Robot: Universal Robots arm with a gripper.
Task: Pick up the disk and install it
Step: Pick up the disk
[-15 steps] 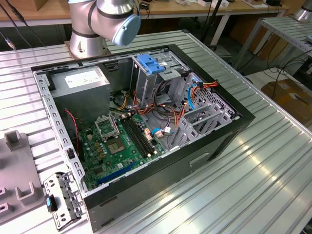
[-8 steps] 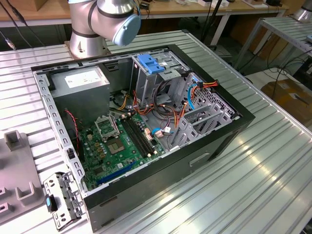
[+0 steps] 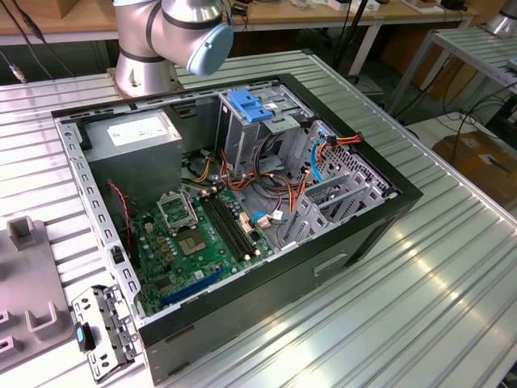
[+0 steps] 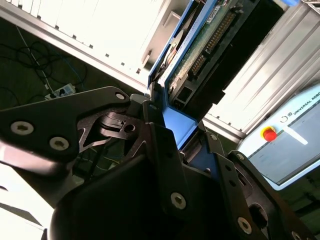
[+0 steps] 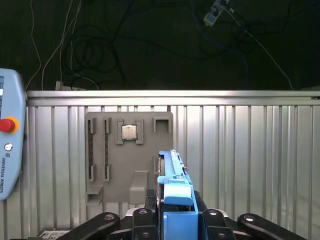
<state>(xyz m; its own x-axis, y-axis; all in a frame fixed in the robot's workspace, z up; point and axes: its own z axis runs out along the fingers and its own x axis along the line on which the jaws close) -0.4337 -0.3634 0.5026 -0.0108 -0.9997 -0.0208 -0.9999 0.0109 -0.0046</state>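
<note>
Gripper (image 5: 176, 224) closed on one end of the disk (image 5: 172, 175), gripped by its bright blue carrier rail. The disk is held edge-on in the air above the ribbed metal tabletop (image 5: 250, 165). In the second wrist view, the drive's green circuit board is seen facing sideways. Beyond the disk, a grey fixture plate (image 5: 105, 170) carrying a processor chip (image 5: 129, 132) lies near one edge of the tabletop.

In the exterior view, an open computer case (image 3: 347, 242) lies on its side in the middle of the tabletop, with the motherboard (image 3: 202, 234) exposed. A metal drive cage (image 3: 242, 141) is topped by a pale-blue latch plate (image 3: 246, 105), and loose orange and blue cables (image 3: 311, 153) are draped just beside it. The disk is judged not yet installed.

Because only the plastic rail's end is clamped, the drive could pivot or slip. The cables could be snagged, or the rail jammed, if the cage is entered askew.
</note>
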